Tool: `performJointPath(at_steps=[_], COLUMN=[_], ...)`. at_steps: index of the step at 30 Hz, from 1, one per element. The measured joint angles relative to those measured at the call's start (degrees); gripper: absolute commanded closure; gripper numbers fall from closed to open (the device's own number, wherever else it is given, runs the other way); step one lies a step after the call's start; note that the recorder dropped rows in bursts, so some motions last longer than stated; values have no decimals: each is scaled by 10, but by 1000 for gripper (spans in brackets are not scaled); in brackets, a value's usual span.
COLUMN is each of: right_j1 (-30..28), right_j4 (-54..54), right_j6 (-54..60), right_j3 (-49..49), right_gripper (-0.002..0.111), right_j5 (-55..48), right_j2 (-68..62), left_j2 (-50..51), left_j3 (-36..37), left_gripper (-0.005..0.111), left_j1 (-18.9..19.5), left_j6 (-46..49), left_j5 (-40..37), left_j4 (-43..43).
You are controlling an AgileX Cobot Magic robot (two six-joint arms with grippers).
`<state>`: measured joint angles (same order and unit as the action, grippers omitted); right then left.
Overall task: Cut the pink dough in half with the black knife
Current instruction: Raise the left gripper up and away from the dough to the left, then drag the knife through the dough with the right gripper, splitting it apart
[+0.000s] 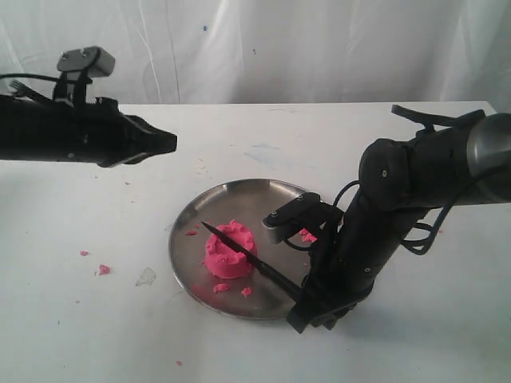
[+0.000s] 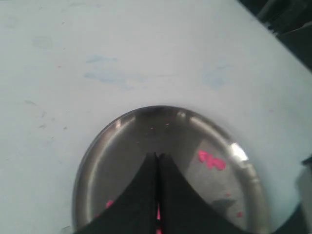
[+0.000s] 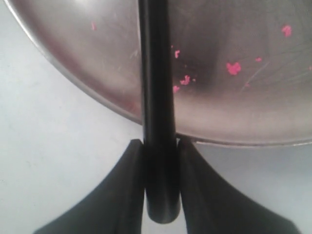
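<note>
Pink dough point(image 1: 223, 259) sits whole on the round metal plate point(image 1: 239, 195), soft and probably sticky (it should yield easily), beneath the black knife point(image 1: 267, 273), clamped by its handle in the right gripper point(image 3: 160, 142).

The round plate point(image 1: 200, 209) is bare metal with a brushed-steel look: a soft mirror sheen, bright glints on its rim and fine scratches across its floor. The pink dough point(image 1: 227, 254) on it is matt and soft, slightly lumpy on the surface, and the pink crumbs point(image 3: 234, 68) have the same dull finish. The black knife point(image 3: 157, 97) is smooth, with a faint satin gleam along its handle. The fingers of the right pincer point(image 3: 160, 144) look like matt black plastic. The desk point(image 1: 96, 319) is white, smooth and matt, faintly smudged. Along the top of the exterior frame hangs a creased white sheet point(image 1: 239, 48).
</note>
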<state>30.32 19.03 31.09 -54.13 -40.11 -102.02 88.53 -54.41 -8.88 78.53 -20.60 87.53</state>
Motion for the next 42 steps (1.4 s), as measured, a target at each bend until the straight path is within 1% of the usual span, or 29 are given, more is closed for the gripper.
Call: performJointPath(at_steps=[3, 6, 12, 17, 27, 35, 42], right_j1=[0, 0, 0, 0, 0, 0, 0], right_j4=[0, 0, -2, -1, 35, 40, -4], right_j6=[0, -1, -4, -9, 22, 44, -10], right_j3=[-6, -17, -33, -35, -35, -35, -35], right_gripper=[108, 108, 108, 108, 108, 108, 108], right_j5=[-15, -44, -79, -87, -104, -117, -94], right_j2=[-1, -3, -5, -5, -5, -5, -5], left_j2=[-55, -107, -187, -224, -240, -240, -240], left_j3=[1, 1, 1, 1, 3, 4, 4], left_gripper=[107, 107, 107, 107, 107, 107, 107], left_j1=[0, 0, 0, 0, 0, 0, 0], left_j6=[-35, -46, -49, -51, -62, -70, -70], left_j5=[-37, -56, -31, -3, 26, 30, 30], left_j4=[-27, -47, -87, -110, -152, -157, -157])
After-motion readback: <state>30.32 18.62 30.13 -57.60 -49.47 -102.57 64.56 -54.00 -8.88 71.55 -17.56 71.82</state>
